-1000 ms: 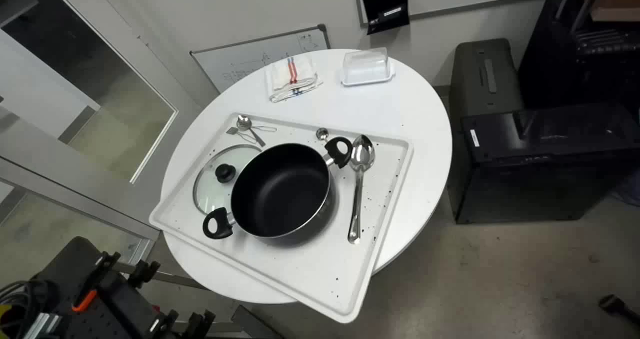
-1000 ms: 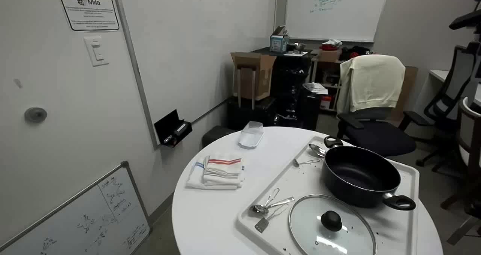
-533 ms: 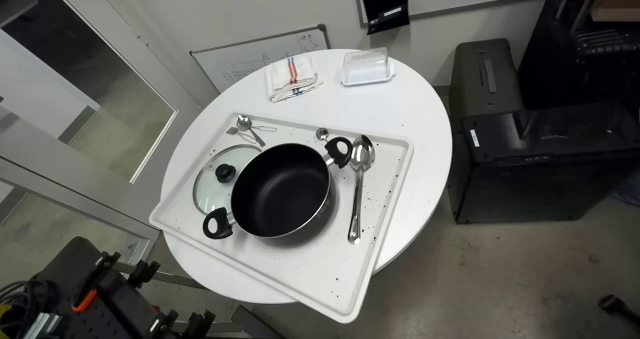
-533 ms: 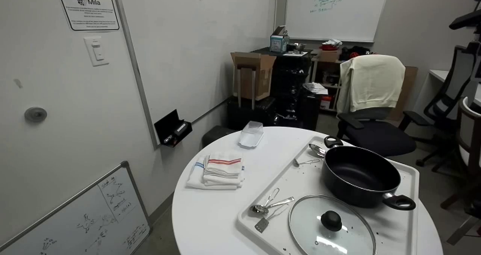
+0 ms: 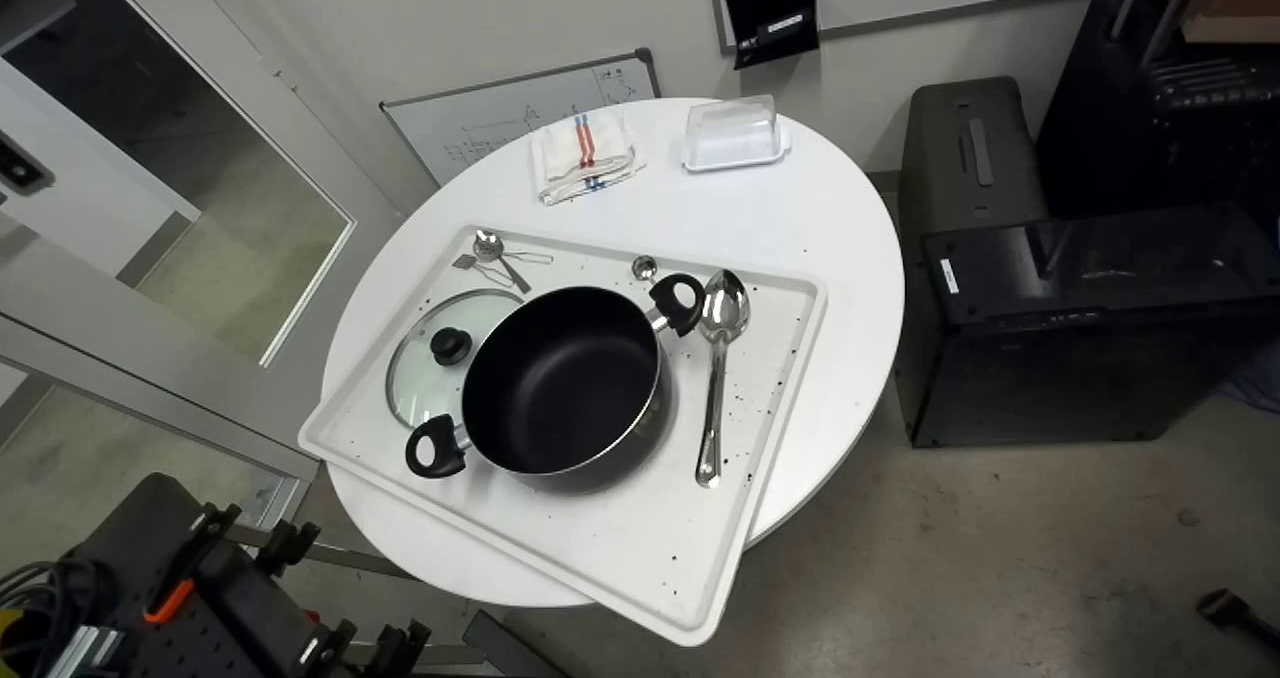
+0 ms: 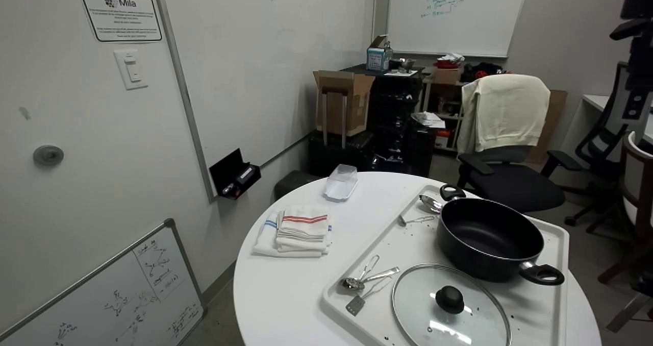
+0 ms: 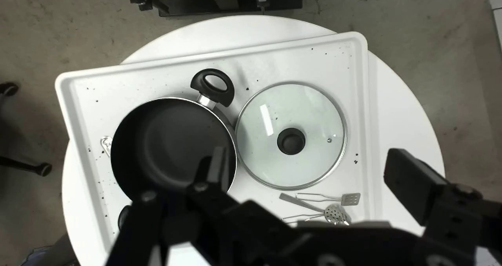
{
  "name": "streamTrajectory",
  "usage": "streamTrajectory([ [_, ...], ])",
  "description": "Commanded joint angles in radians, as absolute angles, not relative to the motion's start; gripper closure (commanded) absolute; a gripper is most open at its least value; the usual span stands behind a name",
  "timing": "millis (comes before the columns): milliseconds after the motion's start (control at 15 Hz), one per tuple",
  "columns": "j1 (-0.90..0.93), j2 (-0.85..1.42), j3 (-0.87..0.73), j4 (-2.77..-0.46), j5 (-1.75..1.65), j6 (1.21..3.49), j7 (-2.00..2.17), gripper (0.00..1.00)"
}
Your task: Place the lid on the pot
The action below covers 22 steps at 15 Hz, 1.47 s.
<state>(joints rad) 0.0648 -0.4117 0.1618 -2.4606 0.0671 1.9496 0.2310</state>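
Lid [image 7: 291, 138] on speckled tray [image 5: 600, 548] on round table [image 5: 820, 198] — whiteboard [image 5: 510, 108] leaning nearby — gripper [image 7: 308, 166] wide, empty.

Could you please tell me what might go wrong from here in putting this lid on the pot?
The gripper may slip on the round knob and drop the glass lid. The pot stands close beside the lid, so a finger coming down might knock the pot. The small spatula beside the lid could be dragged along.

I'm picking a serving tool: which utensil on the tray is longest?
The metal serving spoon, across the pot from the glass lid; every other one is far shorter.
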Motion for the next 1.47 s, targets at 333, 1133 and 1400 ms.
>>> streamTrajectory([
  [333, 0.092, -0.066, 0.157, -2.411, 0.058, 2.181, 0.156, 0.0],
  [1133, 0.162, 0.351, 0.115, -2.271, -0.152, 2.388, 0.216, 0.0],
  [1400, 0.189, 0.474, 0.082, -2.209, -0.175, 2.434, 0.214, 0.0],
])
